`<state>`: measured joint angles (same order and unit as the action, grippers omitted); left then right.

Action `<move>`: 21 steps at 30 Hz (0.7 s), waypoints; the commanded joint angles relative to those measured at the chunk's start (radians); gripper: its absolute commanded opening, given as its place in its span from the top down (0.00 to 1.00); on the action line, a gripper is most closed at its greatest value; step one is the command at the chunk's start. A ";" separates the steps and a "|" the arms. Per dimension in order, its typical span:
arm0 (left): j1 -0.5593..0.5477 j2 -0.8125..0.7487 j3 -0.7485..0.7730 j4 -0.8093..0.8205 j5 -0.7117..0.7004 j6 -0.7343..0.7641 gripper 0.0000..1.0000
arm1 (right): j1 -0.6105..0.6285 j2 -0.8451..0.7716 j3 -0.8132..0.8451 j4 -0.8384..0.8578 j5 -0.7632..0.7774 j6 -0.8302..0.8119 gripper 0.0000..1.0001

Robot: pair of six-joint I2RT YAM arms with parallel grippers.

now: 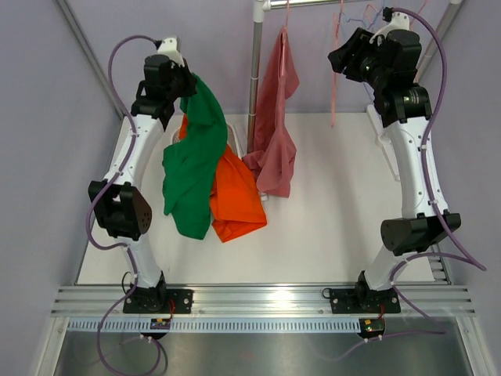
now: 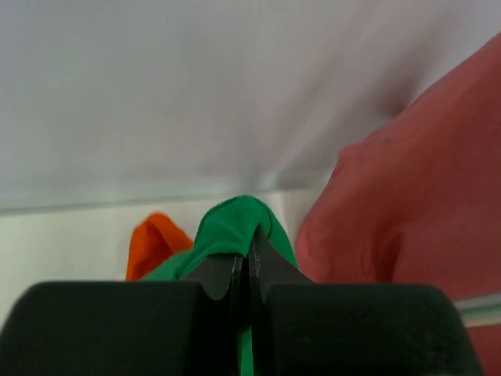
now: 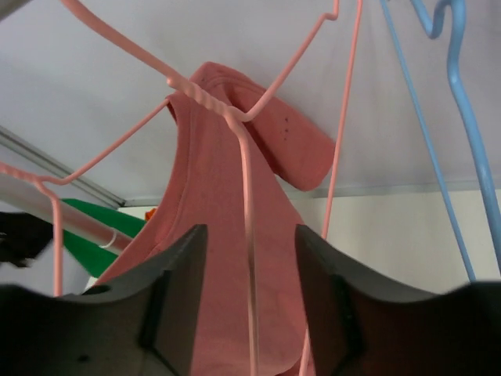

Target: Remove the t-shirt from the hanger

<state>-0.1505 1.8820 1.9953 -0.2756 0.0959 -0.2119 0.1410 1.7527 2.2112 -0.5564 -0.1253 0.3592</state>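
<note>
My left gripper (image 1: 190,81) is shut on a green t-shirt (image 1: 192,157) and holds it up, its bulk hanging down over the table's left; the cloth bunches over the tips in the left wrist view (image 2: 235,223). A salmon-pink t-shirt (image 1: 278,133) hangs on a pink wire hanger (image 3: 211,98) from the rack. My right gripper (image 1: 338,56) is open, high beside the rack. In the right wrist view its jaws (image 3: 250,251) stand either side of a vertical pink hanger wire, with the pink t-shirt (image 3: 219,219) behind.
An orange t-shirt (image 1: 235,200) lies over a white basket on the white table (image 1: 344,235) under the green one. The rack's upright pole (image 1: 254,70) stands at the back centre. An empty pink hanger (image 1: 335,70) and a blue hanger (image 3: 462,157) hang near my right gripper.
</note>
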 commanded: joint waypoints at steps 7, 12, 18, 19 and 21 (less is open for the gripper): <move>-0.099 -0.092 -0.227 0.082 -0.194 -0.031 0.50 | 0.011 -0.173 -0.067 0.047 0.022 -0.037 0.32; -0.185 -0.175 -0.295 0.076 -0.257 0.017 0.01 | 0.045 -0.219 -0.003 -0.026 -0.016 -0.023 0.34; -0.362 -0.388 -0.400 0.093 -0.358 0.113 0.01 | 0.078 -0.092 0.220 -0.158 -0.141 0.033 0.35; -0.392 -0.418 -0.438 0.110 -0.375 0.127 0.01 | 0.089 -0.061 0.232 -0.160 -0.151 0.040 0.35; -0.463 -0.498 -0.469 0.124 -0.401 0.152 0.01 | 0.114 -0.032 0.264 -0.165 -0.163 0.050 0.36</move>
<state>-0.5480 1.4975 1.5581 -0.2443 -0.2146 -0.1284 0.2180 1.6535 2.4317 -0.6548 -0.2054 0.3798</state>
